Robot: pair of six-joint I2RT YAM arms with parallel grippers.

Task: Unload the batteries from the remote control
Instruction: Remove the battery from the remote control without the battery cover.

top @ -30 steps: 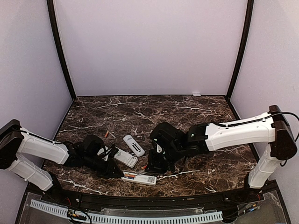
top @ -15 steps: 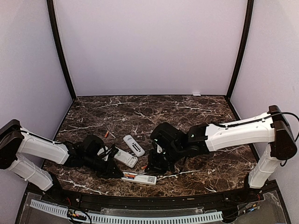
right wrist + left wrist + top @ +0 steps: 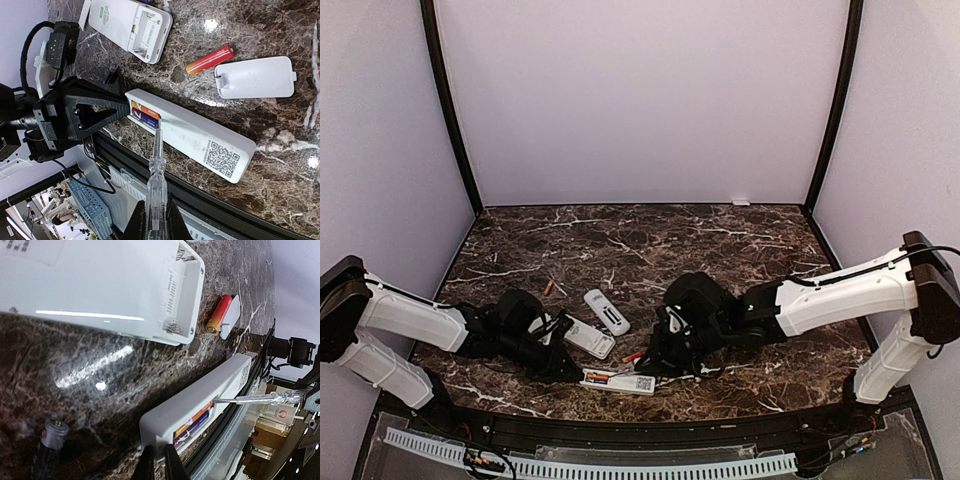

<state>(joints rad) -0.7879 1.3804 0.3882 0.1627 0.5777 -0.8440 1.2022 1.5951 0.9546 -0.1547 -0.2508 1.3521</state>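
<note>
Left hand (image 3: 157, 465): almost closed; tips at the end of the long white plastic remote (image 3: 200, 137)
Right hand (image 3: 152, 220): clamped on clear-handled screwdriver (image 3: 156, 170); blade tip at the open compartment
Batteries (image 3: 145, 114): 2 thin cylinders, orange and purple, in the compartment
Counter (image 3: 280, 30): dark marble; 1 loose red-orange battery (image 3: 210, 59) beside flat white cover (image 3: 255, 77)

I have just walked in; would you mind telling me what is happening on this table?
The two arms are taking batteries out of remote controls. The right gripper is shut on a clear-handled screwdriver, whose tip sits at the open battery compartment of the near remote. The left gripper, closed, presses against that remote's end. The compartment holds two batteries, one orange and one purple. A loose red battery and a white cover lie beside it, and another remote behind has an empty compartment.
</note>
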